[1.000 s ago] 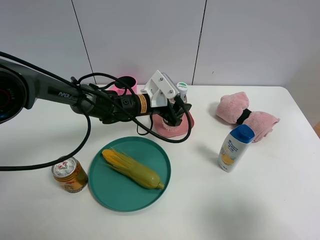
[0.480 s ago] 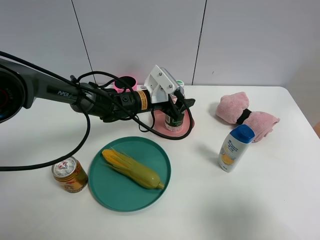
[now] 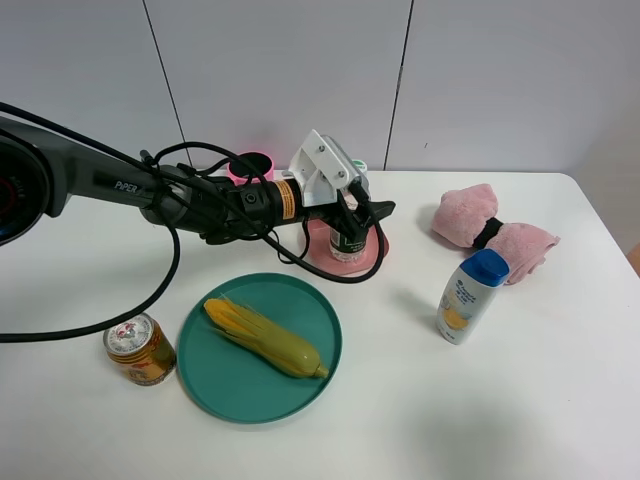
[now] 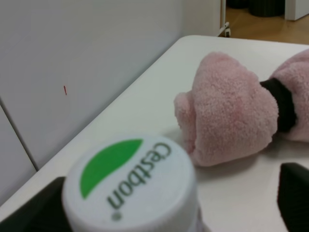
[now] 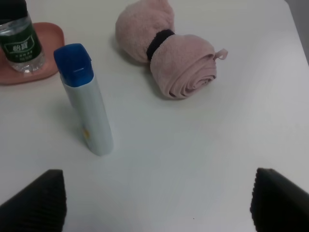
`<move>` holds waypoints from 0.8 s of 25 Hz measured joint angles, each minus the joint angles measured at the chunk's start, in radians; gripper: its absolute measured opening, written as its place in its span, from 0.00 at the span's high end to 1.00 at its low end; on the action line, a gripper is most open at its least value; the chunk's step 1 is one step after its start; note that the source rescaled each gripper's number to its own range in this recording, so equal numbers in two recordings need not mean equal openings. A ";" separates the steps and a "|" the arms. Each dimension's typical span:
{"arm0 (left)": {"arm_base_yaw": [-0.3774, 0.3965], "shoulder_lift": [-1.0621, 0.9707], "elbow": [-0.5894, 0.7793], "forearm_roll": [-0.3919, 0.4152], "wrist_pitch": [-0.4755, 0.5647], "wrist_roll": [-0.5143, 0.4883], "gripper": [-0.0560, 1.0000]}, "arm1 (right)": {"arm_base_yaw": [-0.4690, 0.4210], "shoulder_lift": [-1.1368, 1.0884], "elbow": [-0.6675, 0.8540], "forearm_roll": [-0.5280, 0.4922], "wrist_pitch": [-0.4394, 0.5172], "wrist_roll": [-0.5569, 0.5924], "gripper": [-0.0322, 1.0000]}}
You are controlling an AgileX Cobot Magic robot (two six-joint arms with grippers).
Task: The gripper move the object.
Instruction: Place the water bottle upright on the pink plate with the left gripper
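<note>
The clear water bottle with a green label stands upright on a pink saucer at the table's back middle. My left gripper, a white head with black jaws, hovers at its top with the jaws spread on either side. In the left wrist view the white-and-green cap sits between the wide-apart black fingers, untouched. The right wrist view shows the bottle on the saucer far from my right gripper, which is open and empty.
A white shampoo bottle with a blue cap stands at the right. A rolled pink towel lies behind it. A teal plate holds a corn cob. A tin can and a pink cup are at the left.
My left gripper rose slightly by the bottle, which already stood on the pink saucer. Its jaws have since spread apart and let the bottle go.
</note>
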State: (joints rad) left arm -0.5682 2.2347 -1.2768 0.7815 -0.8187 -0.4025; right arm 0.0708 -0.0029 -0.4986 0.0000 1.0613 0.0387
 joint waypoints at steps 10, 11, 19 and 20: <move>0.011 -0.054 0.000 0.013 0.046 0.001 0.22 | 0.000 0.000 0.000 0.000 0.000 0.000 0.00; 0.012 -0.068 0.001 0.018 0.062 0.001 0.22 | 0.000 0.000 0.000 0.000 0.000 0.000 0.00; 0.088 -0.266 0.146 0.033 0.184 0.001 0.22 | 0.000 0.000 0.000 0.000 0.000 0.000 0.00; 0.103 -0.305 0.171 0.034 0.213 0.000 0.22 | 0.000 0.000 0.000 0.000 0.000 0.000 0.00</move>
State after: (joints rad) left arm -0.4648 1.9296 -1.1054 0.8153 -0.6062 -0.4023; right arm 0.0708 -0.0029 -0.4986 0.0000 1.0613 0.0387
